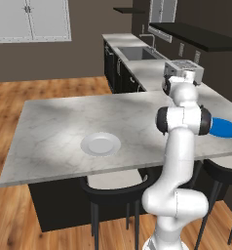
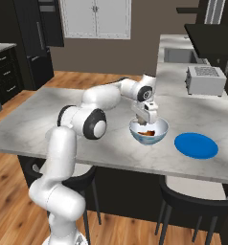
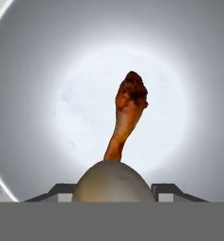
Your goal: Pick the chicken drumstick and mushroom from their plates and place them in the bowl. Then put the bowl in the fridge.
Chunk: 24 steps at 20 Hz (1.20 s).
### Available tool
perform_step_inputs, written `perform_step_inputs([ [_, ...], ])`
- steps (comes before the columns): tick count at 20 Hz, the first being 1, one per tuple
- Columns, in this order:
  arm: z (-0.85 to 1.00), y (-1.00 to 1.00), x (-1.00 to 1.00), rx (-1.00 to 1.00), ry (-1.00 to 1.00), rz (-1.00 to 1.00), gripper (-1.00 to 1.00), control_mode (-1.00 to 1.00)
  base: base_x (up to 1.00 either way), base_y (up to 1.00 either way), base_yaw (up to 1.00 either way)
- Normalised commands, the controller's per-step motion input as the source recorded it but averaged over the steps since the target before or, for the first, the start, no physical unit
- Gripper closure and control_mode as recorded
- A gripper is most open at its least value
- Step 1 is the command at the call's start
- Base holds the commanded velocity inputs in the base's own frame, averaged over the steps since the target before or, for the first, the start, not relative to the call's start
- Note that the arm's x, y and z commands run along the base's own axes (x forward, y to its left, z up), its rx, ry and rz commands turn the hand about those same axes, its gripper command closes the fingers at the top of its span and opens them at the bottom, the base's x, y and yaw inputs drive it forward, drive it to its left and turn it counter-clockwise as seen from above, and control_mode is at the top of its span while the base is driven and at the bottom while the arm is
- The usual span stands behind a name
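Mushroom (image 3: 113, 181) sits clamped between the gripper (image 2: 145, 116) fingers right over the bowl (image 2: 149, 132), straight above the chicken drumstick (image 3: 127, 115) lying on the bowl floor with its long axis running away from the hand, so the drop is basically straight down.

Claw (image 3: 113, 195) gripping mushroom (image 3: 113, 182), drumstick (image 3: 127, 113) lying inside white bowl (image 3: 34, 94) below

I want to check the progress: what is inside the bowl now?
The chicken drumstick lies on the bottom of the bowl. The mushroom sits between the end effector fingers above it, covering part of the bowl's floor.
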Motion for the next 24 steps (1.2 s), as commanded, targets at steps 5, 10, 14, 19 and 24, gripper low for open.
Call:
perform_step_inputs([
  [5, 0.00, 0.00, -0.14, 0.00, 0.00, 0.00, 1.00, -1.00, 0.00, 0.00, 0.00],
  [10, 0.01, 0.00, 0.05, 0.00, 0.02, 0.00, 1.00, -1.00, 0.00, 0.00, 0.00],
  [14, 0.06, 0.00, 0.30, 0.00, 0.05, 0.00, 1.00, -1.00, 0.00, 0.00, 0.00],
  [19, 0.01, -0.05, 0.26, 0.00, 0.09, 0.00, -1.00, -1.00, 0.00, 0.00, 0.00],
  [24, 0.00, -0.19, 0.14, 0.00, 0.08, 0.00, -1.00, -1.00, 0.00, 0.00, 0.00],
])
